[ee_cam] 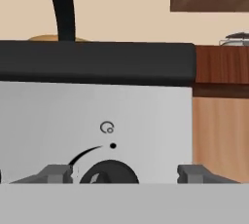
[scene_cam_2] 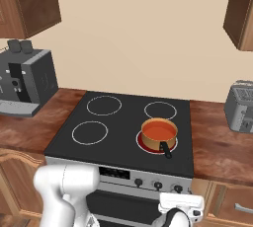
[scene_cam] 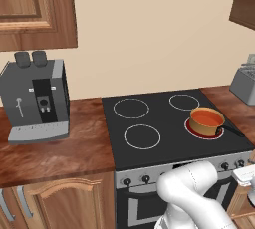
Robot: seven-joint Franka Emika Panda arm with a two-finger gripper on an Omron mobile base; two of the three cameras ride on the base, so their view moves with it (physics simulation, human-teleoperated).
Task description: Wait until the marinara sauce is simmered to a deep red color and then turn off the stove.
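Note:
The marinara sauce (scene_cam: 206, 118) (scene_cam_2: 159, 132) is a smooth orange-red round surface in a small copper-tan saucepan (scene_cam_2: 158, 142). The pan stands on the front right burner, whose ring glows red beneath it. Its thin dark handle (ee_cam: 63, 6) points toward the stove's front. The stove (scene_cam: 164, 123) is a black glass cooktop with a silver front panel (ee_cam: 92, 116) and small black knobs. My gripper (ee_cam: 127, 175) is open, level with the panel, and its fingertips (ee_cam: 56, 174) stand wide on either side of a black knob (ee_cam: 109, 173) near the panel's right end. My white hand (scene_cam_2: 181, 205) hangs just below the right knobs.
A grey coffee machine (scene_cam: 36, 98) stands on the wooden counter (scene_cam: 60, 153) left of the stove. A grey toaster (scene_cam_2: 240, 105) sits on the counter to the right. Wooden cabinets hang above on both sides, and a wooden cabinet front (ee_cam: 219, 135) adjoins the stove's right edge.

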